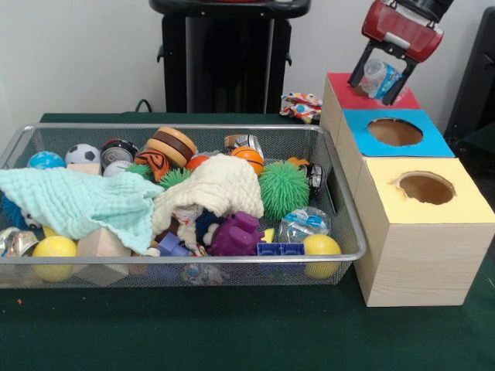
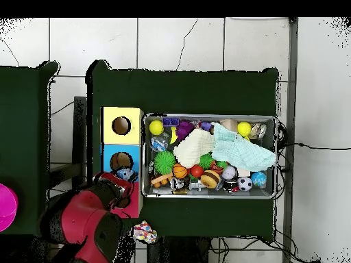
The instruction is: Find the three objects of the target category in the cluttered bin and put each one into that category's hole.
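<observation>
My gripper (image 1: 382,79) is shut on a small clear bluish plastic bottle (image 1: 377,75) and holds it just above the red-topped box (image 1: 344,86), a little behind the blue-topped box's round hole (image 1: 395,131). In the overhead view the gripper (image 2: 124,179) and bottle (image 2: 126,174) sit at the edge of the blue top, beside its hole (image 2: 121,161). The wire mesh bin (image 1: 193,261) lies left of the boxes, full of toys. Another crumpled clear bottle (image 1: 303,222) lies in its near right corner and also shows in the overhead view (image 2: 160,142).
A yellow-topped box (image 1: 433,209) stands nearest the camera. In the bin lie a mint cloth (image 1: 77,202), a cream cloth (image 1: 220,185), a green spiky ball (image 1: 282,189), yellow balls, a metal can (image 1: 117,152) and blocks. A small colourful toy (image 1: 300,106) lies behind the bin.
</observation>
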Available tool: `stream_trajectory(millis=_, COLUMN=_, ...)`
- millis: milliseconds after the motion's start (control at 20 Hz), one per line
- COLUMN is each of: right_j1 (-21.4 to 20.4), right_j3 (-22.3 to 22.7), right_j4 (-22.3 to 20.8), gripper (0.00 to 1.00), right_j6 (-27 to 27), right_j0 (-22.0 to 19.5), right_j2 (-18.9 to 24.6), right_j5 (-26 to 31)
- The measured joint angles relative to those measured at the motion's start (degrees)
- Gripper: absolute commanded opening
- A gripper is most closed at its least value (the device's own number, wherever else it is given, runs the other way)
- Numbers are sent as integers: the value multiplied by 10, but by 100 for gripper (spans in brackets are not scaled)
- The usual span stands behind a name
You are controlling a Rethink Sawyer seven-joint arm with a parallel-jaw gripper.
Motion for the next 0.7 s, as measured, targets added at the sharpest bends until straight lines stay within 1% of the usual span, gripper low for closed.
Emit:
stream_trajectory(millis=350, right_j1=24, right_j3=0, right_j4=7, gripper=100, right_j6=0, right_j0=2, right_j2=-19, right_j5=0)
stream_trajectory(millis=700, right_j1=30, right_j3=0, right_j4=21, gripper=100, right_j6=0, right_j0=2, right_j2=-27, right_j5=0)
